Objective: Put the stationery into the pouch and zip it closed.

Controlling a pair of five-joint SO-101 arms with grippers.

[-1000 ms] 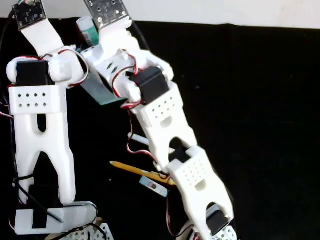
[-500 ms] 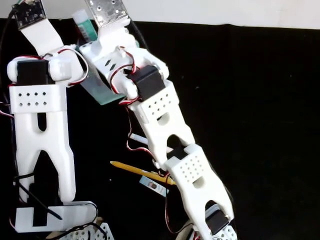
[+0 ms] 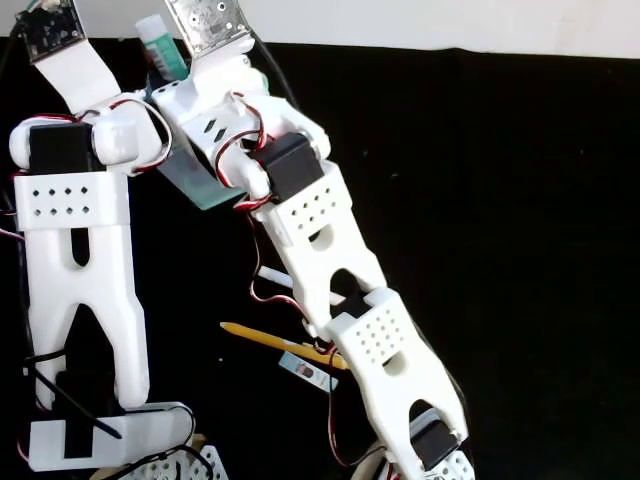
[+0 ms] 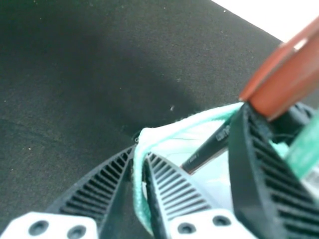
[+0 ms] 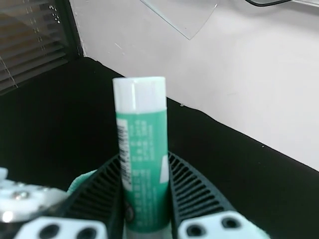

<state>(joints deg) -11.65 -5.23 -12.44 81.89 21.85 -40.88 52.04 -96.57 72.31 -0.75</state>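
Note:
A mint-green pouch [image 3: 203, 183] hangs off the table at the back left. My left gripper [image 4: 139, 158] is shut on its rim [image 4: 149, 137]. A black pen [image 4: 209, 145] lies inside the pouch. My right gripper [image 5: 144, 160] is shut on a green glue stick [image 5: 142, 144] with a white cap, held upright just above the pouch mouth [image 5: 79, 183]. In the high view the glue stick [image 3: 160, 45] pokes up past the right wrist. A yellow pencil [image 3: 268, 339] and a small eraser-like piece [image 3: 306, 371] lie on the black table under the right arm.
A small white item [image 3: 275, 276] lies beside the right arm's forearm. A red-brown blurred shape [image 4: 286, 74] crosses the left wrist view near the glue stick [image 4: 305, 154]. The black table [image 3: 500, 200] stretches open to the right. A white wall runs along the back.
My right gripper has carried the glue stick a little farther back and to the left over the pouch. The left arm holds the pouch much as before.

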